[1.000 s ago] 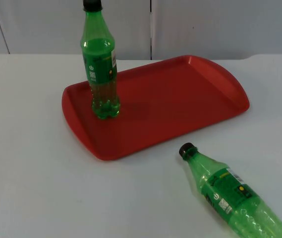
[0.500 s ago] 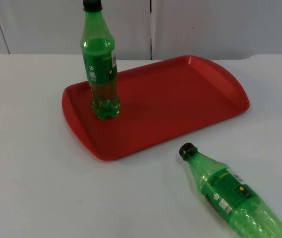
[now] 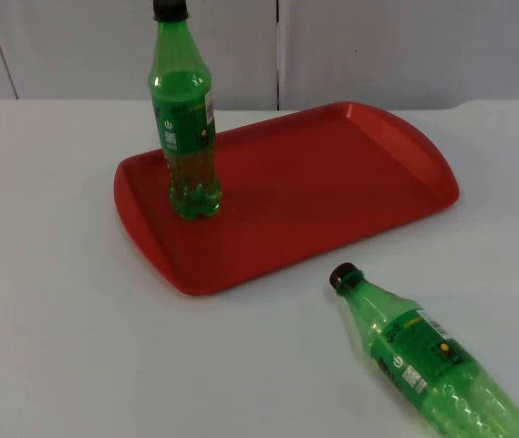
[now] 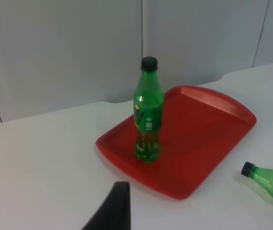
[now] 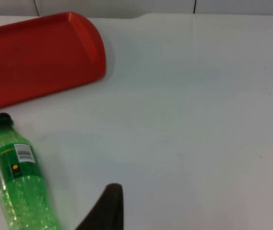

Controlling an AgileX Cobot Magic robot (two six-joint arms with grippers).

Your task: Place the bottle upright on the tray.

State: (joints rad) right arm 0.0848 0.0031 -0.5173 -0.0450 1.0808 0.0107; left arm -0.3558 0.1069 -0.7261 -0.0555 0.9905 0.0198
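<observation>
Nearby, second bottle (image 3: pixel 184 109) upright on tray (image 3: pixel 332 196) — bottle (image 3: pixel 423 360) flat on table (image 3: pixel 58 347); tools' state unclear.

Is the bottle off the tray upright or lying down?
Lying down. The loose bottle rests on its side on the white table, cap towards the red tray, outside its rim.

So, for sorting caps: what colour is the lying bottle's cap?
Black; the lying bottle's cap shows best in the top view.
</observation>
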